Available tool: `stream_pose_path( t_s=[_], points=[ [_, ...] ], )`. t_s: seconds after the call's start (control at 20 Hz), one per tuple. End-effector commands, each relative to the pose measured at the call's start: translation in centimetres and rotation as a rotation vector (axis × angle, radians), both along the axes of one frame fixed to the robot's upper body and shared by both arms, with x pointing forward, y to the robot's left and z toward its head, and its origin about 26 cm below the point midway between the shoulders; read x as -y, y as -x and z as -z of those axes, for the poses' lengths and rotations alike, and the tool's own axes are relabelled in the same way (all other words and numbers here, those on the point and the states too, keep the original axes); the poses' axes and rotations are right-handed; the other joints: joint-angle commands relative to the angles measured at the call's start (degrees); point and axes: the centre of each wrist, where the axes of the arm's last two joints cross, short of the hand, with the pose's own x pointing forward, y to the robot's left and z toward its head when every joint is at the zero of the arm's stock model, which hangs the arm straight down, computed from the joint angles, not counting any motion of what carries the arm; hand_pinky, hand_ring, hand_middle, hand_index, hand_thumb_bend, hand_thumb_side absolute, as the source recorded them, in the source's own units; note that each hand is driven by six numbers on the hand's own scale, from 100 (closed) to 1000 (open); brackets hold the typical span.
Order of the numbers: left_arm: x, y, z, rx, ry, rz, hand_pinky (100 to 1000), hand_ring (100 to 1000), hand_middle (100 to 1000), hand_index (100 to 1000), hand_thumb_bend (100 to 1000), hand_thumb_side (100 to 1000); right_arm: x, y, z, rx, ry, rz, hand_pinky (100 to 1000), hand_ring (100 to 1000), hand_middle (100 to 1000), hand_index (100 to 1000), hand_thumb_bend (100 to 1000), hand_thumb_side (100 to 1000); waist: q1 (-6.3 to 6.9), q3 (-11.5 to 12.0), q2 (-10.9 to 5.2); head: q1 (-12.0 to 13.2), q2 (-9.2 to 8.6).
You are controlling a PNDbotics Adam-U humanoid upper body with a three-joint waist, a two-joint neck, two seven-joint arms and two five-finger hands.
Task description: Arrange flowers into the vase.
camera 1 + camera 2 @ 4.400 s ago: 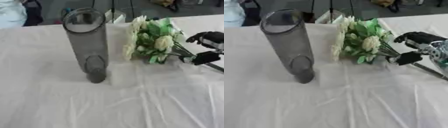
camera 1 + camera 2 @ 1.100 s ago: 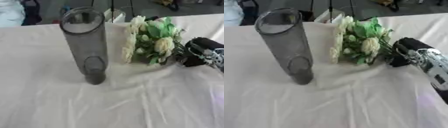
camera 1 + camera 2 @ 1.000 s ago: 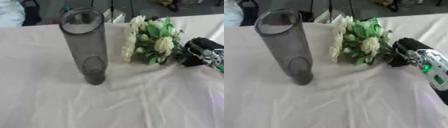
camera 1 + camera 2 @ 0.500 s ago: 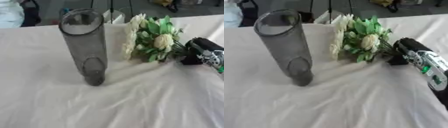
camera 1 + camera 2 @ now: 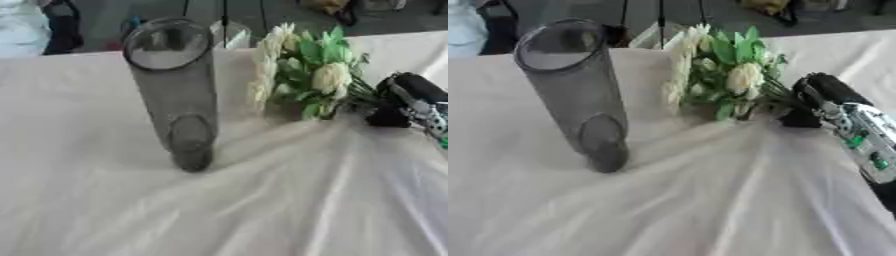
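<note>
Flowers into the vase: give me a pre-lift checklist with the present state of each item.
1. Right hand closed round the stems of the flowers: ok, it sits at the stem end with fingers curled.
2. Flowers clear of the table: not ok, the bunch lies on the white cloth.
3. Vase upright on its base: ok.
4. Vase mouth open and unobstructed: ok, nothing shows inside.
5. Path from the bunch to the vase clear: ok, only bare cloth lies between them.
6. Left hand ready to steady the vase: cannot tell, it shows in neither view.
</note>
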Motion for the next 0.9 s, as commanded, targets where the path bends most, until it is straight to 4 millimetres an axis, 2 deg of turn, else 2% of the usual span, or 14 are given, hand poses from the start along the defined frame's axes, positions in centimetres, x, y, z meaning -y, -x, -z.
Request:
stream_pose_path(
  t_s=[0.05, 0.9],
  points=[
    [-0.1, 0.3, -0.5, 0.017, -0.027, -0.004, 639, 787, 789, 868, 100, 1000, 1.1, 0.3, -1.9, 0.078, -0.003, 0.012, 100, 100, 100, 100, 100, 618, 0.65, -0.1, -0.47, 0.2, -0.68],
    [-0.2, 0.3, -0.6, 0.015, -0.038, -0.007, 639, 786, 787, 868, 100, 1000, 1.9, 1.5, -3.4, 0.010, 0.004, -0.079, 100, 100, 100, 100, 100, 649, 0.36, 0.0, -0.78, 1.1, -0.37]
  ],
)
